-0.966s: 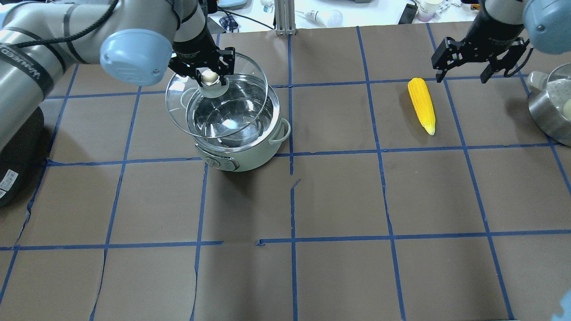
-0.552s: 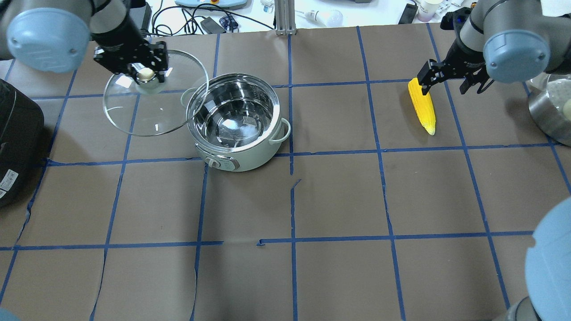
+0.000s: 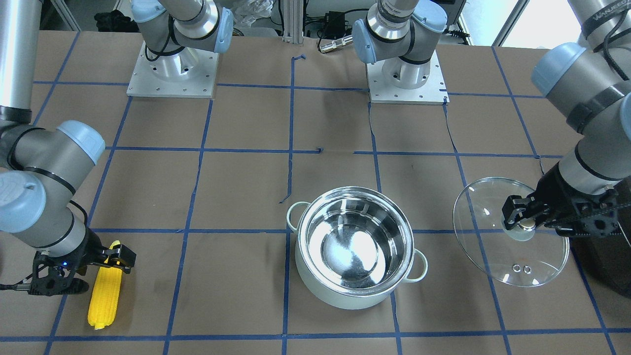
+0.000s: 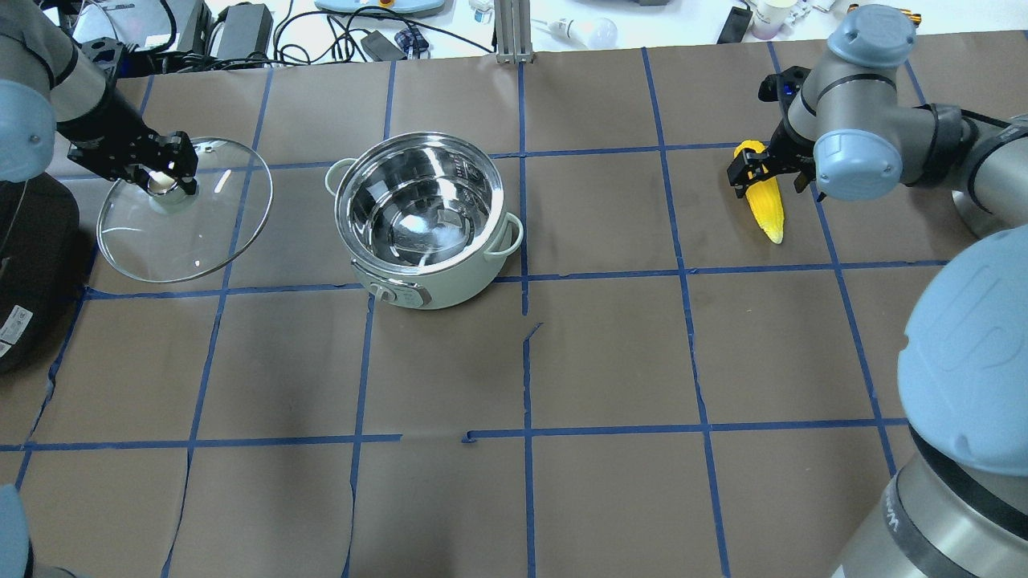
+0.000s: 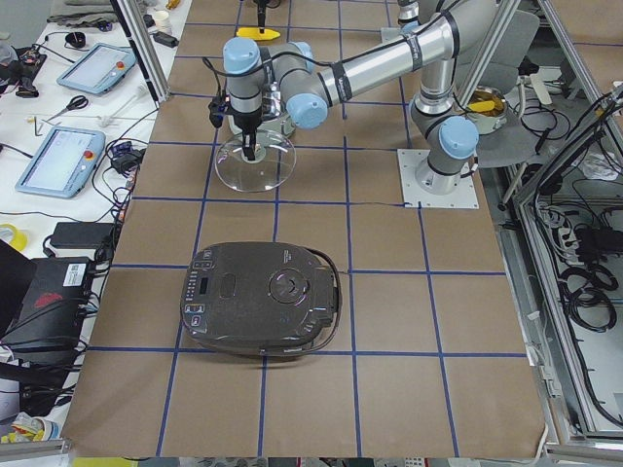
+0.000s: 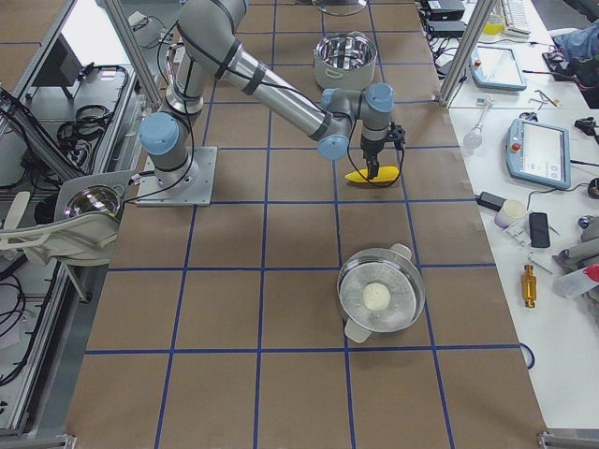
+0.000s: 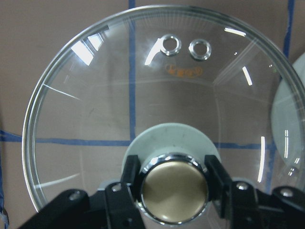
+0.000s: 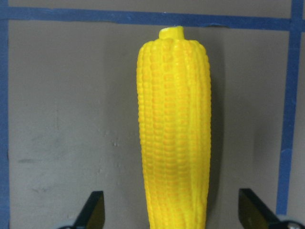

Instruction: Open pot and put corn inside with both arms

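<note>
The pale mint-green pot (image 4: 458,285) stands open left of the table's centre, and its steel interior is empty; it also shows in the front-facing view (image 3: 345,295). My left gripper (image 4: 165,183) is shut on the brass knob (image 7: 174,193) of the glass lid (image 4: 185,233). It holds the lid about level, well above the table, to the left of the pot and apart from it. The yellow corn (image 4: 767,205) lies on the table at the far right. My right gripper (image 4: 764,170) is open just above the corn, with one finger to each side of its middle.
A large black appliance (image 4: 32,265) sits at the left table edge, close beside the lid. A steel pot holding a white ball (image 6: 379,295) stands at the right end of the table. Cables and tools line the bench beyond the far edge.
My left gripper has carried the lid off the pot, leftward and lower. My right gripper has come down from above the table to just above the corn's middle.
</note>
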`<move>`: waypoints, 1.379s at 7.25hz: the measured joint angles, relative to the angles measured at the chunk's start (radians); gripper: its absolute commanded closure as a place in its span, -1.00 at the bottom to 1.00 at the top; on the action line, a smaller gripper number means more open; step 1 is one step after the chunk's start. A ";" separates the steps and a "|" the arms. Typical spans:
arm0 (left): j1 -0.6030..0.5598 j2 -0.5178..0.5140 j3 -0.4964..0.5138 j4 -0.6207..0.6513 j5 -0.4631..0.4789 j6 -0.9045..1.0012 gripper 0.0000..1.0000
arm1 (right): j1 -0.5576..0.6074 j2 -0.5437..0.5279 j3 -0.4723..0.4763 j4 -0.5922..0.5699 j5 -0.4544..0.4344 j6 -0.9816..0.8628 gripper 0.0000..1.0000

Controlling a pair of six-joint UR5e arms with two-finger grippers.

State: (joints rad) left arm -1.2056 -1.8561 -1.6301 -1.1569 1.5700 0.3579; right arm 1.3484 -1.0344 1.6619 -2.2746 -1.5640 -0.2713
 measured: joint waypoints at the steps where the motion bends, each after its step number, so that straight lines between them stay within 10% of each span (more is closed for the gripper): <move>1: 0.015 -0.020 -0.045 0.075 0.001 0.028 0.97 | 0.000 0.028 -0.001 -0.027 -0.002 -0.005 -0.43; 2: 0.022 -0.042 -0.077 0.131 0.002 0.039 0.97 | 0.000 0.050 -0.002 -0.060 -0.002 -0.007 0.67; 3: 0.025 -0.067 -0.095 0.169 0.002 0.042 0.97 | 0.000 0.061 -0.003 -0.078 -0.004 -0.007 1.00; 9: 0.037 -0.134 -0.123 0.227 0.004 0.044 0.95 | 0.062 -0.019 -0.096 -0.003 0.011 0.051 1.00; 10: 0.037 -0.137 -0.135 0.242 0.006 0.044 0.53 | 0.135 -0.039 -0.160 0.067 0.007 0.147 1.00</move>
State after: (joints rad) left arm -1.1681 -1.9929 -1.7649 -0.9145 1.5761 0.4019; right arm 1.4838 -1.0737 1.5014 -2.2074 -1.5565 -0.1238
